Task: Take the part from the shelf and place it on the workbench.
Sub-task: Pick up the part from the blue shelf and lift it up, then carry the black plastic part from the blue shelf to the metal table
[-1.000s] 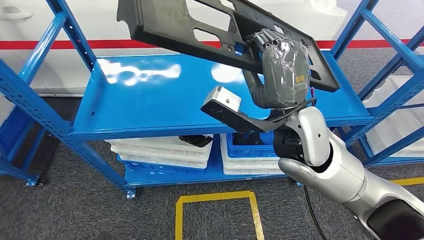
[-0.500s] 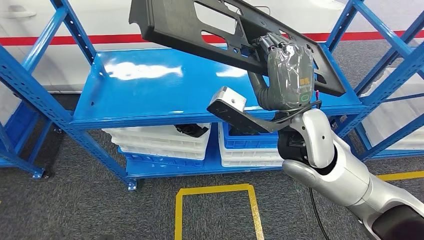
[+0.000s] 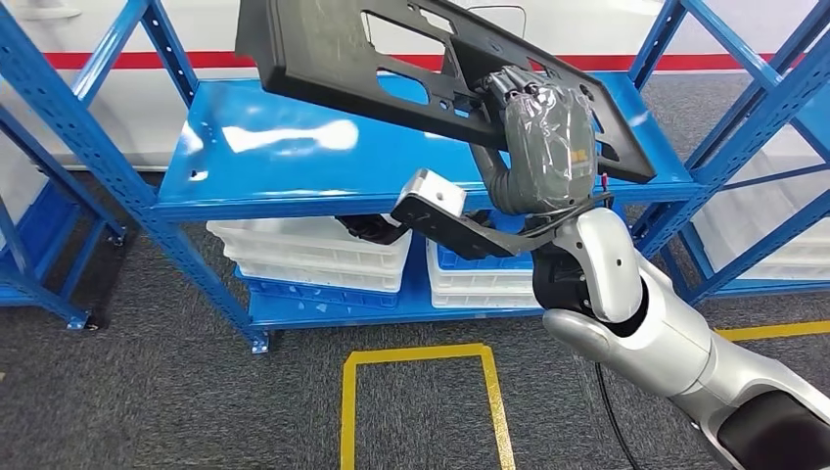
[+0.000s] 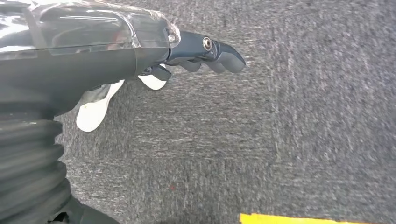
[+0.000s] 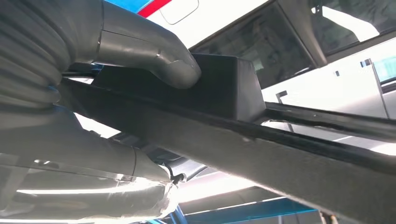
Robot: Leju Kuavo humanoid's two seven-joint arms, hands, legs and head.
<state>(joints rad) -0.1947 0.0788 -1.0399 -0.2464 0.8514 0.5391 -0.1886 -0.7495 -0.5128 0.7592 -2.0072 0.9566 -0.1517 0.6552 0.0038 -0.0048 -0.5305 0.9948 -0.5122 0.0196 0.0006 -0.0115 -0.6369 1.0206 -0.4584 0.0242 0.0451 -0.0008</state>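
Note:
A long black plastic part (image 3: pixel 333 54) with cut-out openings hangs tilted in the air above the blue shelf (image 3: pixel 294 176). My right hand (image 3: pixel 543 137) grips it near its right end, fingers hooked through an opening. From close behind that hand, its thumb (image 5: pixel 154 58) presses on the part's black rib (image 5: pixel 261 140). My left hand (image 4: pixel 154 51) hangs over the grey carpet with its fingers extended and nothing in them.
White trays (image 3: pixel 323 259) and a blue crate (image 3: pixel 480 264) sit on the shelf's lower level. Blue uprights (image 3: pixel 88 137) stand at left and right. A yellow floor outline (image 3: pixel 421 401) marks the grey carpet in front. A white vehicle body (image 3: pixel 147 29) lies behind the shelf.
The whole view has shifted as the camera moved. The part stays gripped in my right hand, held above the shelf and slightly lower in the picture than half a second ago.

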